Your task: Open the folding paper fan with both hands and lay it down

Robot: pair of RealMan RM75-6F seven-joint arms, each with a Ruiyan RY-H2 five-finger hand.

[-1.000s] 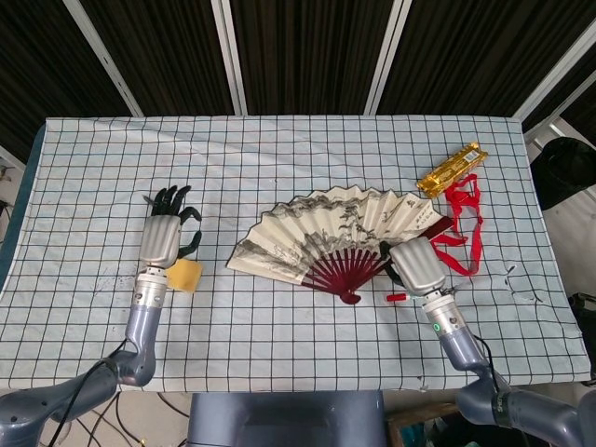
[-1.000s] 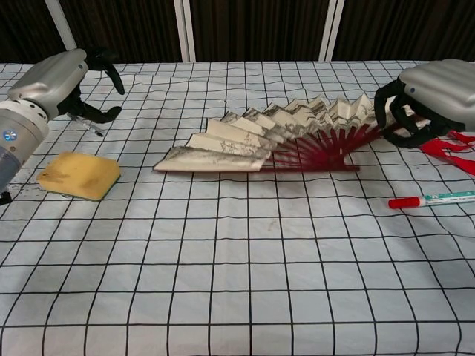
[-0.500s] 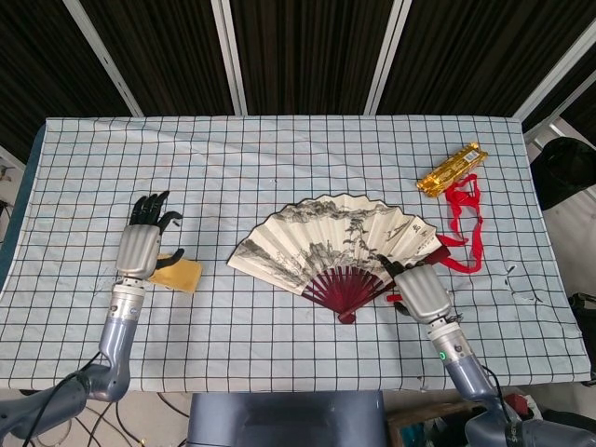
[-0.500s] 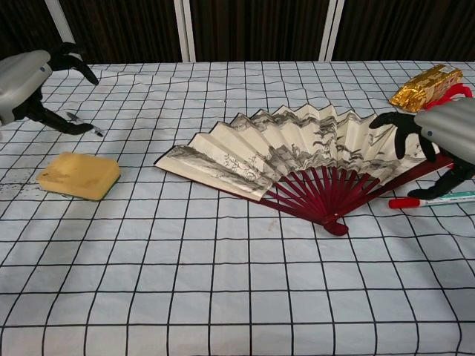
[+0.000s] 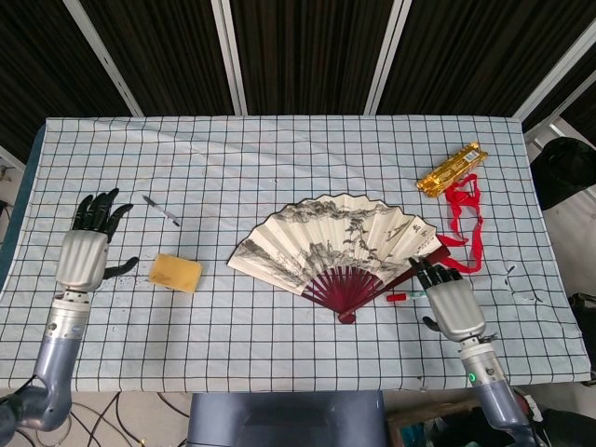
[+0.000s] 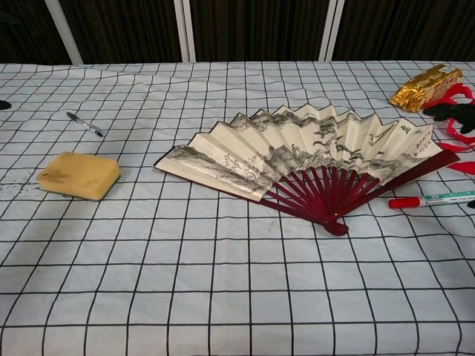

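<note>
One checked tablecloth [image 5: 279, 149], dark backdrop.

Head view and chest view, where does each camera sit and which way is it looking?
Head view: high above the near table edge, looking steeply down on the whole table; shows the left hand and right hand, open, with their forearms.
Chest view: low at the near edge, looking across the table toward the dark wall; only dark fingertips at the left and right edges.
Shared: the open fan lying flat, sponge, black pen, red-capped marker, gold packet.
</note>
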